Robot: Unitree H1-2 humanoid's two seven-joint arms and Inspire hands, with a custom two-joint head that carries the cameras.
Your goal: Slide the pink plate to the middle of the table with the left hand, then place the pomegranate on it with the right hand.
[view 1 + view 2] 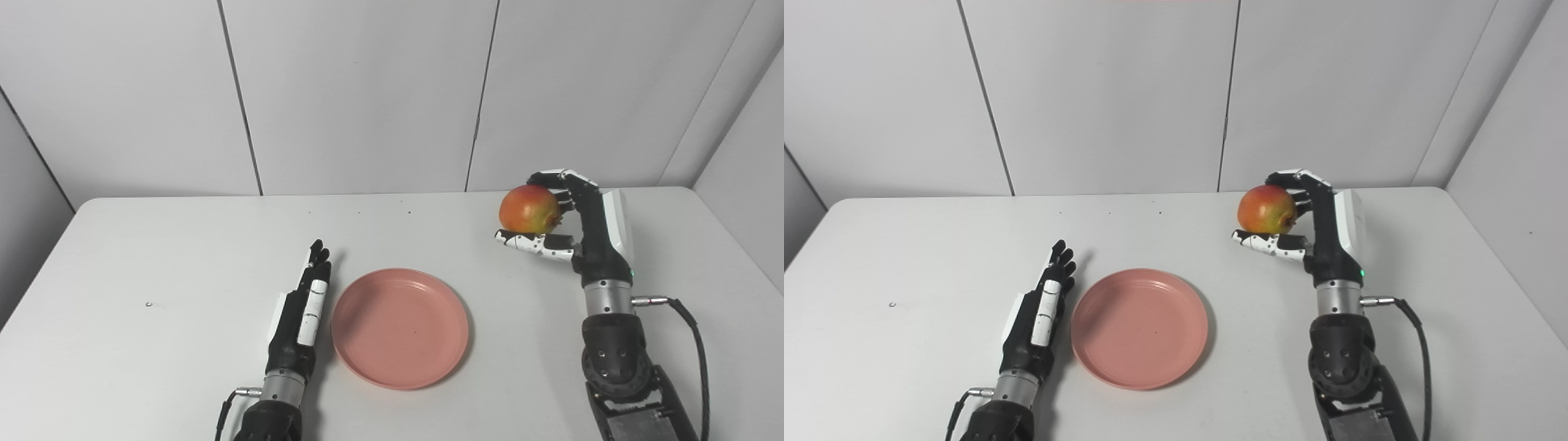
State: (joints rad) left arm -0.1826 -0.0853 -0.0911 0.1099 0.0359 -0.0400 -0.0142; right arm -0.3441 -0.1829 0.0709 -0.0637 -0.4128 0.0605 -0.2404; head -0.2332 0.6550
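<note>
Up in the right hand (572, 223): pomegranate (530, 209), gripped clear of the table (153, 257)
pink plate (400, 327) sits empty just right of the left hand (301, 312), which lies flat, fingers straight, holding nothing

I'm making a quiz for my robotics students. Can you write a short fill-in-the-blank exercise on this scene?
1. The right robot hand holds the ____ above the table.
2. The pink plate has ____ on it.
3. The left robot hand lies flat just to the ____ of the plate.
4. The left robot hand holds ____.

Missing words: pomegranate; nothing; left; nothing
</note>
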